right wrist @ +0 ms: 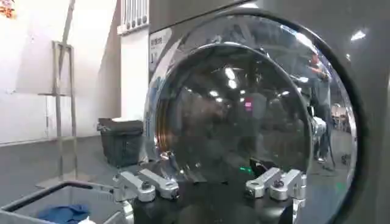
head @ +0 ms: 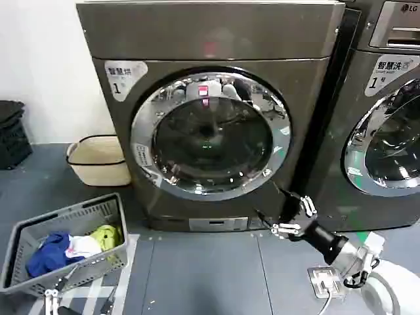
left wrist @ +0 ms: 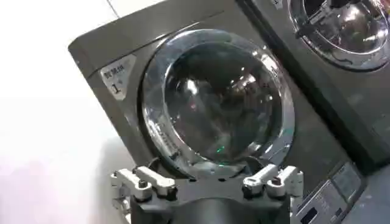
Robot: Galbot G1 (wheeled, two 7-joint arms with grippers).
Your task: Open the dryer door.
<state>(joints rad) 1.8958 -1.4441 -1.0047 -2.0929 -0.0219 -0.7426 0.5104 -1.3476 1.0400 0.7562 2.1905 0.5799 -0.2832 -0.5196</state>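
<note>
Currently the dryer door (head: 211, 135), a large round door with a wide shiny chrome ring around dark tinted glass, sits shut and flush on the front of the grey-brown metal dryer (head: 216, 39), centre of the head view. Right gripper (head: 280, 211), black arm with silver finger links, is low at the dryer's lower right corner, below and to the right of the door's chrome ring, fingers (head: 306, 205) spread wide, holding nothing, not touching the door. Right wrist view: same gripper (right wrist: 213, 185) close in front of the door (right wrist: 244, 109), finger links wide apart, glass just ahead between them, contact not seen. Left wrist view: left gripper (left wrist: 207, 182) also open wide, empty, facing the door (left wrist: 219, 100) from farther off, well apart from it. To the dryer's right stands a second grey machine with an LG mark (head: 387, 98) and its own round chrome door. On the grey floor to the left: a beige fabric-lined basket (head: 98, 161) just beside the dryer, and a grey plastic laundry basket (head: 65, 220) with blue, white and yellow clothes (head: 72, 248) nearer the robot.
</note>
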